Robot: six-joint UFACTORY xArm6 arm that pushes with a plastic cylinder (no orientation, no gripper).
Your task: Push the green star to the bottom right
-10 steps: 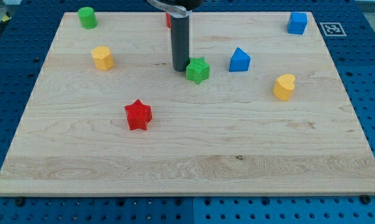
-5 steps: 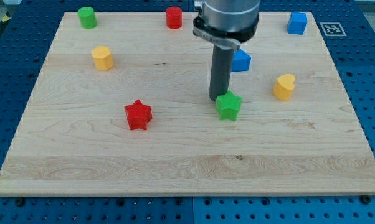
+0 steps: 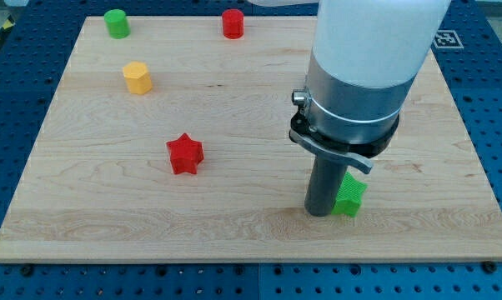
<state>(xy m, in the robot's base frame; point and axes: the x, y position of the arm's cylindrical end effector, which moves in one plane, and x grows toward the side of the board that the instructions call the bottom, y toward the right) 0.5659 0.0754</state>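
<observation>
A: Where's the green star?

B: Low on the board, right of centre, near the bottom edge. My tip is touching it on its 9 o'clock side, maybe a hair toward 8.

A: Jaws?

B: None on this rig. Just a straight dark rod, so nothing opens or closes and nothing is held. It only shoves.

A: Step in hand?

B: Mid-push, I'd say. Star is well down the board but not in the corner; there's bare wood at its 3 to 4 o'clock.

A: Next move?

B: Judgement only: keep pushing toward 3 or 4 o'clock. With contact at 9, a straight push runs it along the bottom edge. If it needs to go lower, shift contact up to about 10 or 11 first. A star has points, so an off-centre push could spin it off the rod.

A: Anything in the way?

B: Nothing visible, but the arm body hides the upper right.

A: Other blocks?

B: Red star well apart at 9 o'clock of the rod. Yellow block, green cylinder, red cylinder all up top, far off.
</observation>
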